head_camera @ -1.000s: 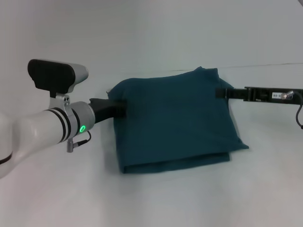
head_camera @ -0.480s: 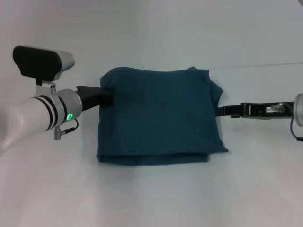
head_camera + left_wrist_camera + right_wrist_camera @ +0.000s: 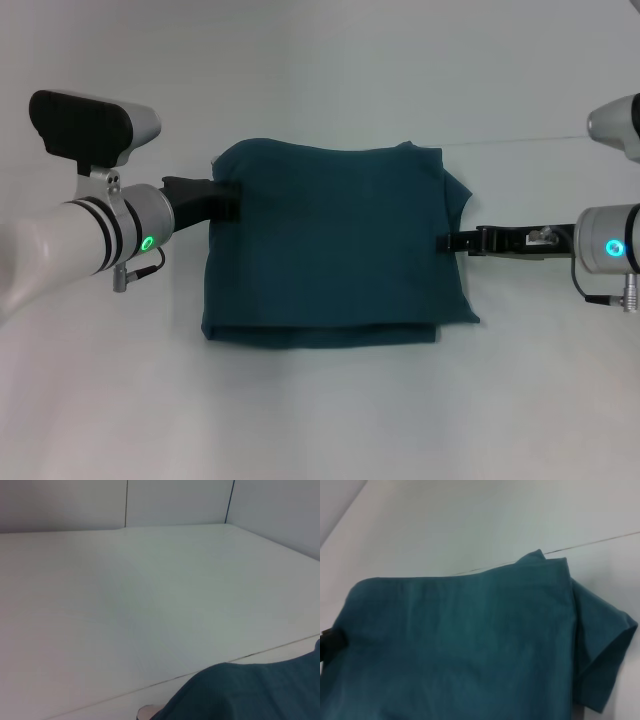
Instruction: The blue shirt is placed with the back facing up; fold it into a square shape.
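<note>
On the white table [image 3: 320,420] the blue shirt [image 3: 335,245] lies folded into a rough rectangle. At its left edge the left gripper [image 3: 228,198] touches the cloth, and the right gripper [image 3: 452,242] meets its right edge. Whether either one is clenched or released cannot be told

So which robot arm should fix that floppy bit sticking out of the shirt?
Probably the right. The loose flap bulges from the shirt on the right gripper's side, just beyond it. The left gripper sits at the opposite edge, across the whole shirt.
</note>
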